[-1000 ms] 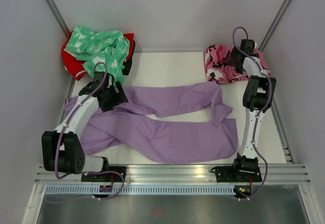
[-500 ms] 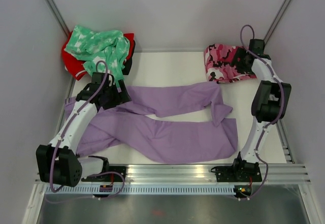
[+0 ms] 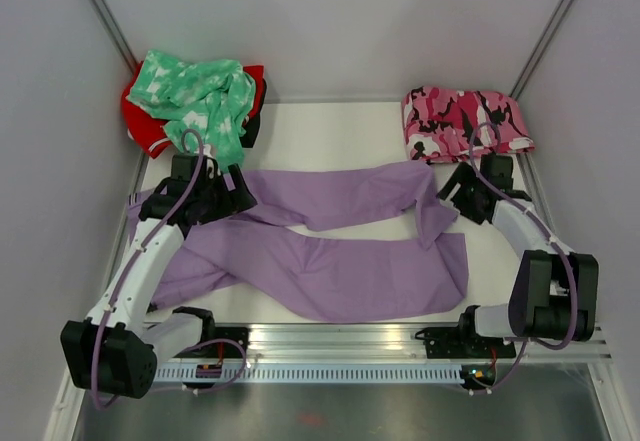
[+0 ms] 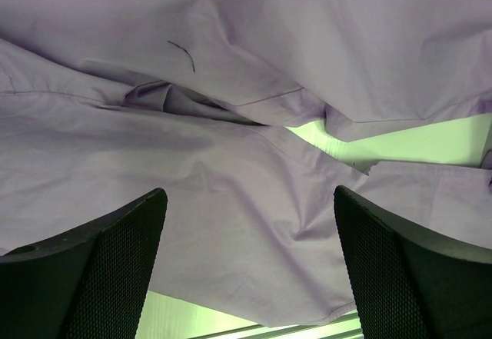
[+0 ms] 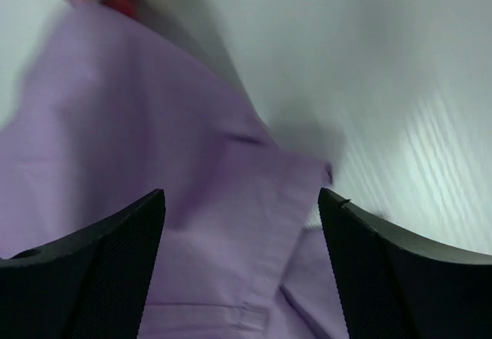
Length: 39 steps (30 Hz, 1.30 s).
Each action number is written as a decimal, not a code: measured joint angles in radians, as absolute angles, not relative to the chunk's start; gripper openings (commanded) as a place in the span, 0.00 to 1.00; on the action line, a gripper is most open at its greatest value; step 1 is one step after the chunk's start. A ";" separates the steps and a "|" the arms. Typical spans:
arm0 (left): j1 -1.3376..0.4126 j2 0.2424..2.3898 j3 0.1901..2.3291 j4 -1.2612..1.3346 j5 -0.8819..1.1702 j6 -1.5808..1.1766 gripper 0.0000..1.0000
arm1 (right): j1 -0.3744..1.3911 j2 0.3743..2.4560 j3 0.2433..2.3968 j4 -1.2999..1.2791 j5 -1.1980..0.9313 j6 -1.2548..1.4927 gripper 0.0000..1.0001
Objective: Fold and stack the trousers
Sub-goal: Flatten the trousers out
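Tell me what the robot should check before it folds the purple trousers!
1. Left gripper open: ok, jaws wide over the lilac trousers.
2. Right gripper open: ok, jaws wide over a leg end.
3. Grippers empty: ok, neither grips the cloth.
4. Trousers flat: not ok, the far leg's end is crumpled.
5. Waistband in sight: cannot tell, the left arm covers it.
6. Stacking place: ok, the camouflage garment lies at the far right.

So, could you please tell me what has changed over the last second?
The right gripper came back from the pink camouflage garment and now hangs open over the leg ends of the trousers. The left gripper stayed open over their other end. Neither garment moved.
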<state>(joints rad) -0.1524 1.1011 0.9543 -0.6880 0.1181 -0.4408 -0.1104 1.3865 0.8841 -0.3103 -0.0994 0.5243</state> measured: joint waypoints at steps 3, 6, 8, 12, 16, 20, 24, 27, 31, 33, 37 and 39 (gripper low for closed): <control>-0.153 1.072 0.935 -0.688 0.119 -0.440 0.95 | -0.099 1.346 0.729 -0.339 -0.074 0.582 0.80; -0.153 1.051 0.916 -0.691 0.119 -0.440 0.95 | -0.093 1.285 0.654 -0.351 -0.049 0.619 0.77; -0.153 1.046 0.910 -0.695 0.119 -0.440 0.95 | -0.093 1.263 0.638 -0.340 -0.042 0.634 0.76; -0.153 1.044 0.909 -0.703 0.118 -0.440 0.95 | -0.093 1.268 0.616 -0.268 -0.015 0.662 0.74; -0.153 1.034 0.901 -0.702 0.115 -0.440 0.95 | -0.093 1.319 0.615 -0.203 0.011 0.682 0.67; -0.153 1.029 0.890 -0.709 0.111 -0.440 0.95 | -0.092 1.398 0.615 -0.147 0.021 0.700 0.40; -0.153 1.028 0.890 -0.710 0.105 -0.440 0.96 | -0.089 1.434 0.616 -0.110 0.024 0.710 0.02; -0.153 1.025 0.890 -0.711 0.099 -0.440 0.96 | -0.087 1.433 0.640 -0.131 0.044 0.690 0.00; -0.153 1.024 0.890 -0.717 0.076 -0.437 0.96 | -0.088 1.394 0.775 -0.233 0.130 0.577 0.00; -0.153 1.024 0.890 -0.718 0.054 -0.433 0.96 | -0.095 1.348 0.854 -0.249 0.175 0.496 0.00; -0.153 1.040 0.892 -0.732 -0.007 -0.434 0.96 | -0.138 1.282 0.971 -0.248 0.236 0.364 0.00; -0.152 1.058 0.897 -0.736 -0.032 -0.438 0.96 | -0.158 1.288 1.002 -0.248 0.250 0.316 0.01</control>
